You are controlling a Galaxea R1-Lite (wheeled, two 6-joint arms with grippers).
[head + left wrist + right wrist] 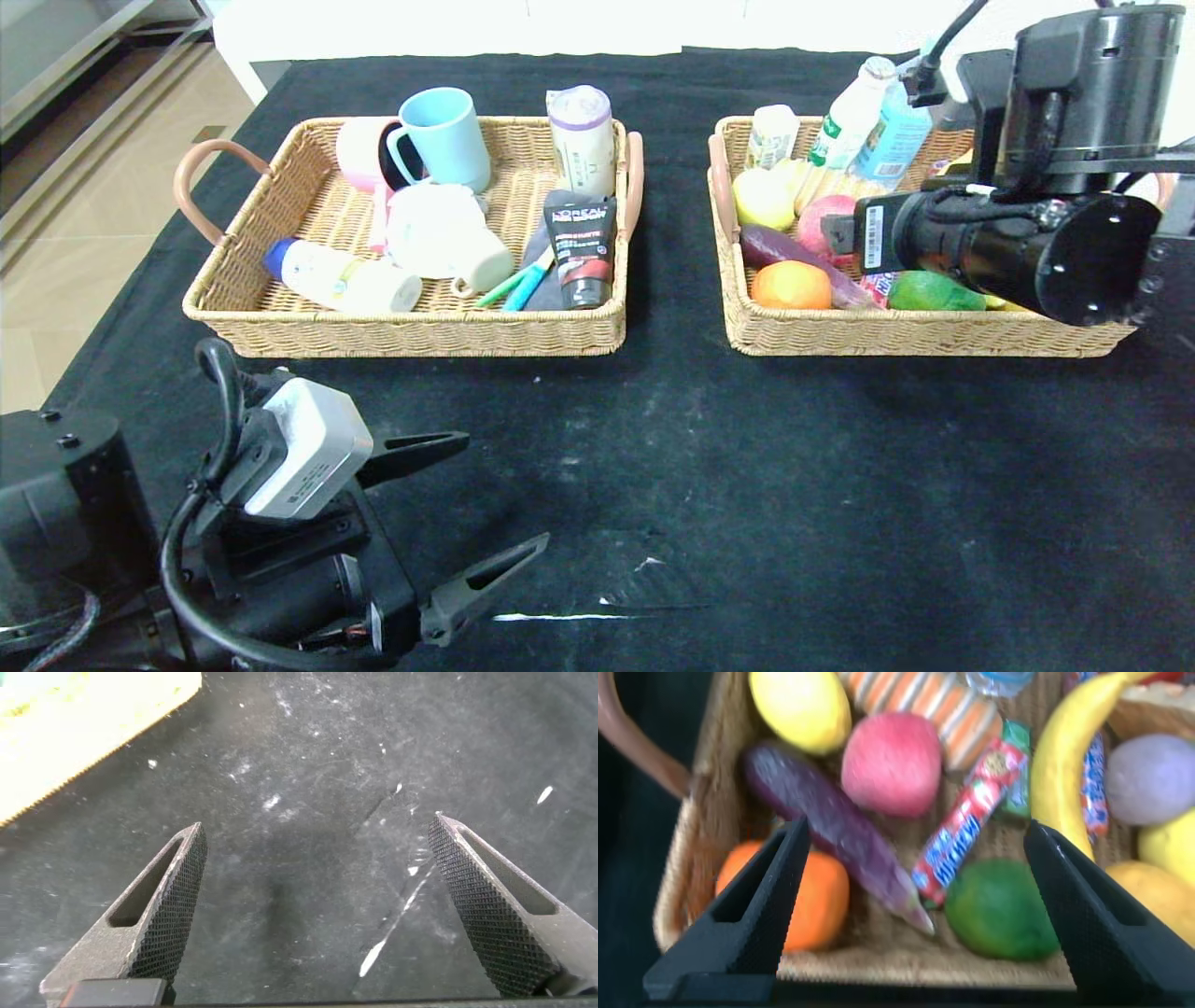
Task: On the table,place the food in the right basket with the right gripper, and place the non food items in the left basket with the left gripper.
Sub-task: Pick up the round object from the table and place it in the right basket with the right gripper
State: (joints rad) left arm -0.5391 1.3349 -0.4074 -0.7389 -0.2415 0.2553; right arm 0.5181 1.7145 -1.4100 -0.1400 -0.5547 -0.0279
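Jaws on my right gripper (910, 910) spread wide, empty, over the right basket (920, 336). Hi-Chew stick (969, 819) lies below between them, long axis 1-to-7 o'clock, eggplant (836, 821) at 10. Basket crowded; I judge straight up is the free exit. Left gripper (485, 509) released too, hovering over the table (794, 485), left basket (411, 331) at 12, nothing loose on the cloth.
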